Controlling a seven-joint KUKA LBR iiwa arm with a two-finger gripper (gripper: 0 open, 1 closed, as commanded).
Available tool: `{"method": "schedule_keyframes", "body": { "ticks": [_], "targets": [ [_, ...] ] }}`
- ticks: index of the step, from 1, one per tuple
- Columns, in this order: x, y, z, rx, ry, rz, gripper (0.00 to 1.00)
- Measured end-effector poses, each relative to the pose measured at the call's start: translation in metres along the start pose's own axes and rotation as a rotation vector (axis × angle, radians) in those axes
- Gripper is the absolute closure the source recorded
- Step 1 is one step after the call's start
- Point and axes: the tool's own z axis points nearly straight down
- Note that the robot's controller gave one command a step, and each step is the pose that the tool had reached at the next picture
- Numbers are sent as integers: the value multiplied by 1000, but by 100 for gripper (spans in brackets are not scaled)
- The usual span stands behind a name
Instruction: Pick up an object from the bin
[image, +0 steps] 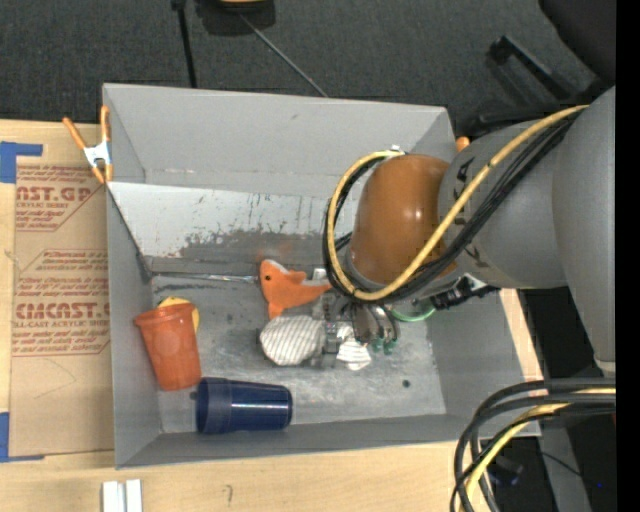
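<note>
Looking down, I have the claw (347, 338) low near the middle of the bin (300, 130), just beside a pale cross-hatched oval pad (289, 342); whether it is spread or pinching I cannot tell. The pad seems light and soft, so I'd grip across its narrow middle.

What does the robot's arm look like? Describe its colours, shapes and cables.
The arm is thick, rounded and light grey. At its wrist sits a glossy orange-brown dome cover. Yellow and black cables loop round that cover and run back along the arm. A thin green wire shows below it. The gripper is small, of grey metal.
</note>
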Motion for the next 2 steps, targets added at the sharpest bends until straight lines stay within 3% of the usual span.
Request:
{"method": "schedule_keyframes", "body": {
  "ticks": [1, 2],
  "targets": [
    [1, 10, -36, -1, 1, -8, 100],
    [-8, 17, -102, -1, 2, 19, 100]
  ]
}}
